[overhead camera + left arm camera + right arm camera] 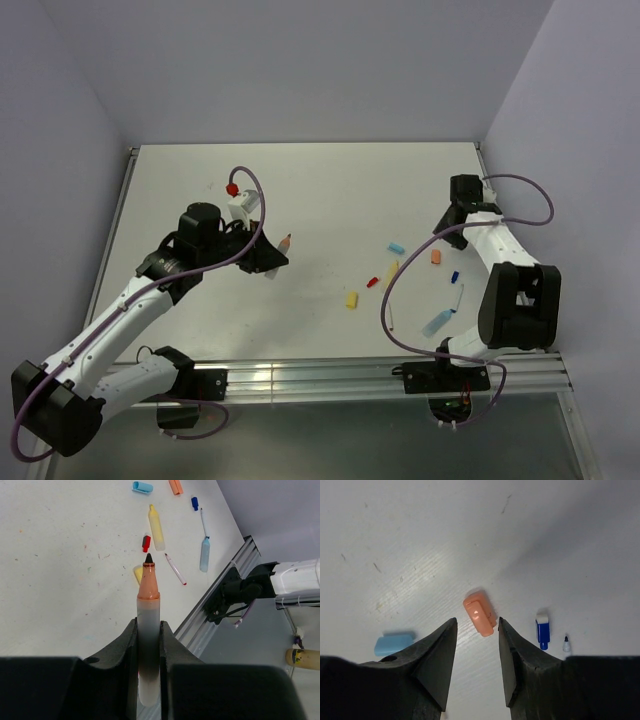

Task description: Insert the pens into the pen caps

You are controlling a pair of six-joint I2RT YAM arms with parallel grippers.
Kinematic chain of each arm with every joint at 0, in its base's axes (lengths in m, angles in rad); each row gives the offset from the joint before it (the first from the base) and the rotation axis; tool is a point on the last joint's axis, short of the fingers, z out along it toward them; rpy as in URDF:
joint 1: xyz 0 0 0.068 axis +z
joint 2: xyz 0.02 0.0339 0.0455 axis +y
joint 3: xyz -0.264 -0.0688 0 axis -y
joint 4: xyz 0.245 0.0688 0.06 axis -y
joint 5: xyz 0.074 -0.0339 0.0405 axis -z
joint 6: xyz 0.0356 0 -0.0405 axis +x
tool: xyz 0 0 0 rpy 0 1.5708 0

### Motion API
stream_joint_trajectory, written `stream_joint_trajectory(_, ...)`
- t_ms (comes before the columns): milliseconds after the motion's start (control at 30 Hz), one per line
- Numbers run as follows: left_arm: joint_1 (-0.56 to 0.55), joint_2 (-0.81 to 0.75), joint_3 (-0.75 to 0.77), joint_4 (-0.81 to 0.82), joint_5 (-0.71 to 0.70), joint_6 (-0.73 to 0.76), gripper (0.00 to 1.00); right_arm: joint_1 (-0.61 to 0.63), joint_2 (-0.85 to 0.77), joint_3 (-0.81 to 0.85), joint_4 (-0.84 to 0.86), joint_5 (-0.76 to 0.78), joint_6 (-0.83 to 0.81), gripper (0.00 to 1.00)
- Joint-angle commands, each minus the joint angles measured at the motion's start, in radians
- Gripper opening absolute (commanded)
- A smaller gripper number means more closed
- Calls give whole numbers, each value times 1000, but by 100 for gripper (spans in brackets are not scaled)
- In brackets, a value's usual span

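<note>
My left gripper (275, 250) (148, 626) is shut on a white pen (148, 630) with an orange tip section (148, 584), held above the table's left middle. My right gripper (443, 222) (476, 621) is open, its jaws either side of the orange cap (480, 614) (436, 257) and above it. A light blue cap (394, 644) (396, 245) and a dark blue cap (542, 629) (455, 275) lie beside it. On the table lie a yellow pen (390, 272), red cap (373, 282), yellow cap (351, 299), thin red pen (175, 569), light blue pen (438, 322) and thin dark blue pen (458, 298).
An aluminium rail (330, 375) runs along the table's near edge, with both arm bases on it. Walls close the table at the back and sides. The loose pens and caps cluster at the right middle of the table (200, 170).
</note>
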Motion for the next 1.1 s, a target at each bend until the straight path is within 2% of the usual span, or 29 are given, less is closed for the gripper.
stream_joint_trajectory(0,5,5,-5,64,38,2,0,38,3,-12,10,7,-108,47)
stream_joint_trajectory(167,4,12,-7,67,57,0,0,43,29,-73,90,-39,-135,49)
stream_joint_trajectory(833,5,24,-11,67,58,2,0,69,197,-14,69,26,-143,49)
stream_joint_trajectory(1067,5,35,-10,69,60,3,0,69,234,8,75,3,-148,48)
